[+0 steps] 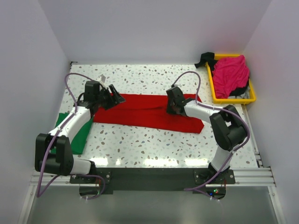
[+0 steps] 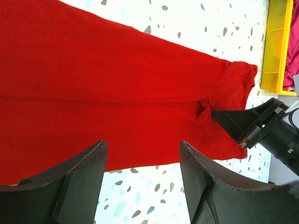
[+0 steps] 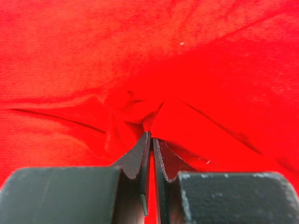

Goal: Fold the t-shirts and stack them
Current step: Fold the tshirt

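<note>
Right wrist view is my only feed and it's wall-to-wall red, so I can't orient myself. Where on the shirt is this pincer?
Observer: The right pincer is shut on a pinch of cloth toward the right end of the red t-shirt, stretched across the table.
Operator: And the left one?
Observer: The left pincer hangs open above the shirt's left end, holding nothing.
Operator: Any other shirt on the table?
Observer: A green t-shirt lies at the table's left edge.
</note>
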`<control>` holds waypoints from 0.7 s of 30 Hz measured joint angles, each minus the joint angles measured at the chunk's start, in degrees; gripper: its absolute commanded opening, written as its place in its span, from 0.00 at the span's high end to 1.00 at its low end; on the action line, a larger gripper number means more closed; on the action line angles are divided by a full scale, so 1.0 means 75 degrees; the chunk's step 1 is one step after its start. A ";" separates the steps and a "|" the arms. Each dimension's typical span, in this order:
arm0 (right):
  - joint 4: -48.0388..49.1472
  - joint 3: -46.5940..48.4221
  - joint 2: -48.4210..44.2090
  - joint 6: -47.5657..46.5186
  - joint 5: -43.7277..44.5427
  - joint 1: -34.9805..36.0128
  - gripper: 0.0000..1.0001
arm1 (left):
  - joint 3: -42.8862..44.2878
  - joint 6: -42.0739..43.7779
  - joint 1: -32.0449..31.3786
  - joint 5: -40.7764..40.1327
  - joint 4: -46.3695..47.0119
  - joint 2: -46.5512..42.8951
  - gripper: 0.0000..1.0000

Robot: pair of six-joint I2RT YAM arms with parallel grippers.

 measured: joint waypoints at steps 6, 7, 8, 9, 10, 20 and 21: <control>0.0012 0.0000 -0.0114 0.0248 -0.0597 0.0000 0.93 | 0.0000 0.0000 0.0000 0.0000 0.0003 0.0017 0.33; 0.0015 0.0000 -0.0119 0.0280 -0.0638 0.0000 0.93 | 0.0000 0.0000 0.0000 0.0000 0.0000 0.0023 0.33; 0.0026 0.0000 -0.0125 0.0332 -0.0729 0.0000 0.93 | 0.0000 0.0000 0.0000 0.0000 0.0003 0.0032 0.33; 0.0038 0.0000 -0.0125 0.0361 -0.0799 0.0000 0.93 | 0.0000 0.0000 0.0000 -0.0003 0.0003 0.0044 0.33; 0.0044 0.0000 -0.0125 0.0396 -0.0839 0.0000 0.93 | 0.0000 0.0000 0.0000 -0.0003 0.0000 0.0058 0.33; 0.0187 -0.0020 -0.0192 0.0574 -0.1326 0.0000 0.92 | 0.0000 0.0000 0.0000 -0.0009 -0.0006 0.0140 0.33; 0.0254 -0.0052 -0.0192 0.0603 -0.1381 0.0000 0.92 | 0.0000 0.0000 0.0000 -0.0012 -0.0009 0.0143 0.33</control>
